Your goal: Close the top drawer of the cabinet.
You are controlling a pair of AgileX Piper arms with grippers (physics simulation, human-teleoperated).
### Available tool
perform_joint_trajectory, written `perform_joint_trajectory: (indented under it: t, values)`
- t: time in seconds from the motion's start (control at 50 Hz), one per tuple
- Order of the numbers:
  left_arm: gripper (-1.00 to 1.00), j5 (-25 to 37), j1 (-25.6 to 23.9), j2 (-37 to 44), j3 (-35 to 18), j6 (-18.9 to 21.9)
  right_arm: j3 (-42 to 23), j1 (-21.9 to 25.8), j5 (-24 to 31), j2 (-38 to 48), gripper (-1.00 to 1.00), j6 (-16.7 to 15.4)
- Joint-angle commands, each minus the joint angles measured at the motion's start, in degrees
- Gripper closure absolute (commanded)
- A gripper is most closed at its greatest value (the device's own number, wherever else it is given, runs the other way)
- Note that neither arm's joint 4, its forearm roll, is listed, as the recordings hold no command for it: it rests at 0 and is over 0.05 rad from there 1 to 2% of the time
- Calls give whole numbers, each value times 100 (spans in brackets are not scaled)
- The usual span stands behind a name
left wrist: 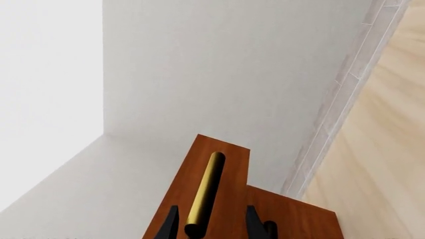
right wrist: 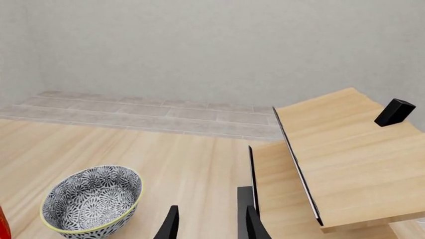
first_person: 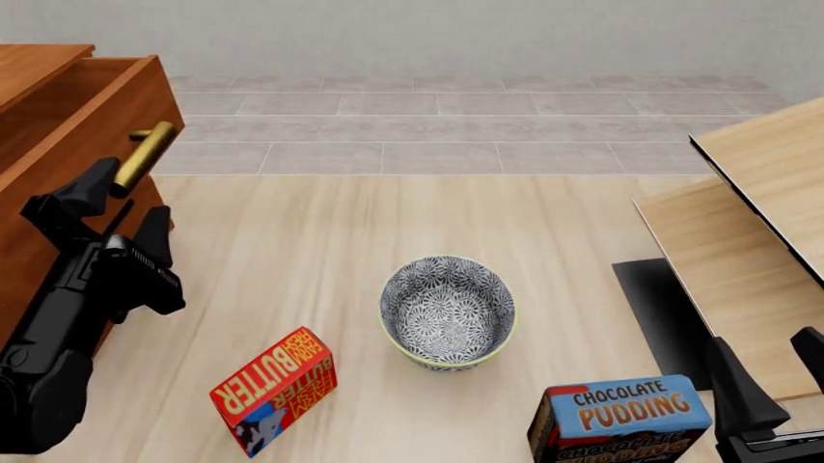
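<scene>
1. Pale walls fill the left wrist view; the left gripper (left wrist: pixel 214 224) stands spread around the brass handle (left wrist: pixel 206 191) of the top drawer (left wrist: pixel 226 199), not clamping.
2. Front view: that drawer juts from the cabinet (first_person: pixel 52 193) at far left, so closing is just starting; next, push inward.
3. Right wrist view: the right gripper (right wrist: pixel 209 224) is parted, empty, well to the right of the bowl (right wrist: pixel 93 204).

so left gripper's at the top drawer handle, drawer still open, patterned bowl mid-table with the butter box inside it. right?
One thing is off: the butter box is not in the bowl. The front view shows it standing on the table beside the bowl, on the left arm's side and nearer the camera; the bowl is empty. The rest holds: the left gripper is at the top drawer handle, drawer still open.
</scene>
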Motion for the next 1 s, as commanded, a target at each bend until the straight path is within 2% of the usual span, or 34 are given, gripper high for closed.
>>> perform_joint_trajectory:
  t: [0.02,1.0]
  values:
    - [-100,0,246,187,-106,52,1,18,0,0,-100,-9]
    - [-100,0,667,6,-1,58,2,68,2,0,-100,-38]
